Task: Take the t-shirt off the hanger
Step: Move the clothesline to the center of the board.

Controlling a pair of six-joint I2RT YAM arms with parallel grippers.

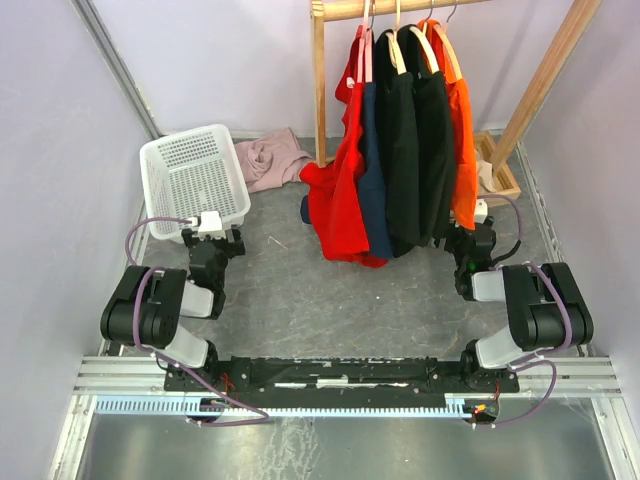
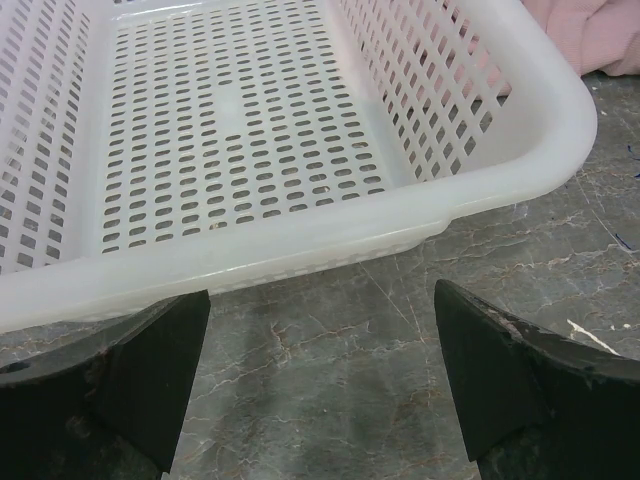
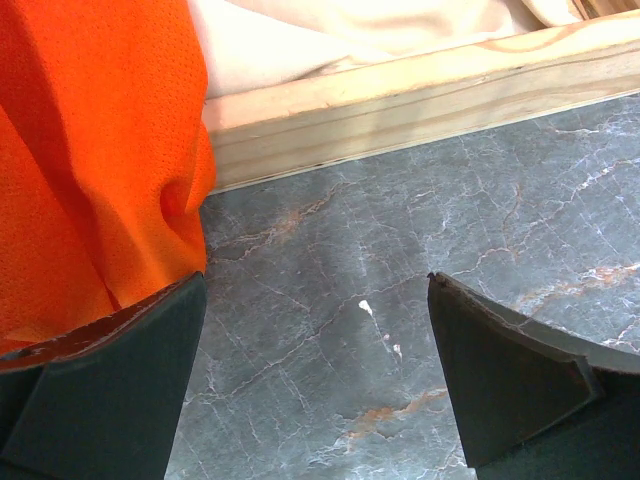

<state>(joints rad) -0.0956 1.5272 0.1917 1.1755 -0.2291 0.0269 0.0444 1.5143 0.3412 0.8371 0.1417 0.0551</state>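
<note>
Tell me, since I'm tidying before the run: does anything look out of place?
A pink garment lies crumpled on the table beside the white basket, not in it. The basket itself holds nothing.

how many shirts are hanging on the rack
5, left to right: a red shirt, a navy shirt, a black shirt, a second black shirt, and an orange shirt. Others may be hidden between them.
</note>
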